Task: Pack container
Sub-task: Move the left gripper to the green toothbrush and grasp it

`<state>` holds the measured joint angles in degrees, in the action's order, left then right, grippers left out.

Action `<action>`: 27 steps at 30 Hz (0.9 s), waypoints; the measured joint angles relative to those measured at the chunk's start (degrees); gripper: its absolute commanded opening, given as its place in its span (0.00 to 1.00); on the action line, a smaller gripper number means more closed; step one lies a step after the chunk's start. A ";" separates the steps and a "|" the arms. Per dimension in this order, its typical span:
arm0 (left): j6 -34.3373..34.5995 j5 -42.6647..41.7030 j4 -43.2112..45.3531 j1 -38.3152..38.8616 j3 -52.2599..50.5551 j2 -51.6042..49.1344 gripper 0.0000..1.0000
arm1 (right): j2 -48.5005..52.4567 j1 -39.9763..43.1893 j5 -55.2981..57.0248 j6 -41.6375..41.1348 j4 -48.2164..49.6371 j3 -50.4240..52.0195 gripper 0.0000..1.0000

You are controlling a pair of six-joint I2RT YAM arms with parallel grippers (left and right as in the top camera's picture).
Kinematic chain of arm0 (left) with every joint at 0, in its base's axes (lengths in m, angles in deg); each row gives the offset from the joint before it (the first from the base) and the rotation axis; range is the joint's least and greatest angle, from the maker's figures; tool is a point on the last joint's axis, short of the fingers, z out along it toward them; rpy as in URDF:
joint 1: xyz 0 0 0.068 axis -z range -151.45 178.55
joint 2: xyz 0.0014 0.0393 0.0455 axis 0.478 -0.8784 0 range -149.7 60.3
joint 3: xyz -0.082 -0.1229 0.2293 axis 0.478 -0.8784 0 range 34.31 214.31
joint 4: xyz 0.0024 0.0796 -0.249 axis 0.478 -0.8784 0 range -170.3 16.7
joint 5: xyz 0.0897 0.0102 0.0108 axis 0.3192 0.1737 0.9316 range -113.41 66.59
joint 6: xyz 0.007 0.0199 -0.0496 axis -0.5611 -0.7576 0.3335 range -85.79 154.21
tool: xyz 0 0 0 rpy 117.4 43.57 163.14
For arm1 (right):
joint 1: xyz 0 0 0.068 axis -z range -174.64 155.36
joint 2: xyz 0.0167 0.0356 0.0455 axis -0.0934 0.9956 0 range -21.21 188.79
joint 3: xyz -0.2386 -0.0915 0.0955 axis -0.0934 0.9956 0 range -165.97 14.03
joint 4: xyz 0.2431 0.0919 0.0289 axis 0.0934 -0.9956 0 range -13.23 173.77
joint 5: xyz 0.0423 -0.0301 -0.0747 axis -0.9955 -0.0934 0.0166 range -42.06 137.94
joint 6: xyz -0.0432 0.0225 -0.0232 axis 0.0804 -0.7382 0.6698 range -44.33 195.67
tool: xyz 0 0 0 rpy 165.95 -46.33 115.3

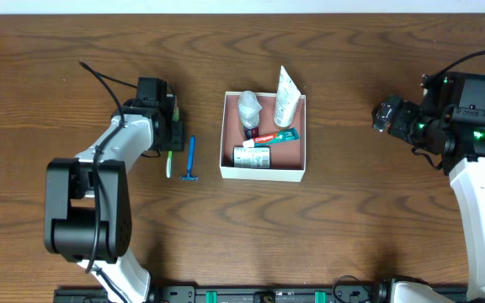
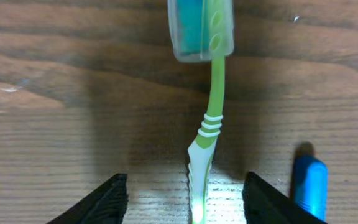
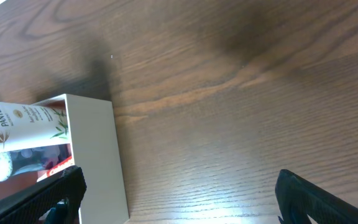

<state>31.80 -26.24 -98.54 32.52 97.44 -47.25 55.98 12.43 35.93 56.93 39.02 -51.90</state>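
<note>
Green plastic is the job here: a toothbrush lies flat on the wooden table, its bristle end under a clear cap on the far side and its handle running back toward the near side, straight between the spread fingers of the left gripper. The jaws stand wide apart with nothing in them, one on each side of the handle and clear of it. To do this pick well, I judge the gripper should come straight down, keep the handle centred, and close across the thicker grip section, not the thin neck, so the brush does not pivot or skid on the wood. A blue razor lies just to the right of the toothbrush, roughly parallel, and the right-hand finger should not nudge it on the way down. The container sits in the middle of the table, to the right of the left gripper and beyond the razor, well apart from it; it already holds a toothpaste tube, a white tube and a clear bottle, so the brush will likely need placing along a free edge. The right gripper hangs to the right of the container, well away from its right wall, jaws apart and empty.
</note>
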 measured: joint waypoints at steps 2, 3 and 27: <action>-0.31 -0.17 0.02 -0.02 0.00 -0.22 0.50 | 0.00 0.00 -0.02 0.00 0.00 0.00 0.99; -0.28 -0.17 0.11 -0.02 0.00 -0.22 0.48 | 0.00 0.00 -0.02 0.00 0.00 0.00 0.99; -0.57 -0.22 -7.48 -0.02 0.33 2.95 0.06 | 0.00 0.00 -0.02 0.00 0.00 0.00 0.99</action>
<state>31.23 -26.46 -106.01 32.50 97.77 -44.30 55.98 12.43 35.91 56.93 39.02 -51.90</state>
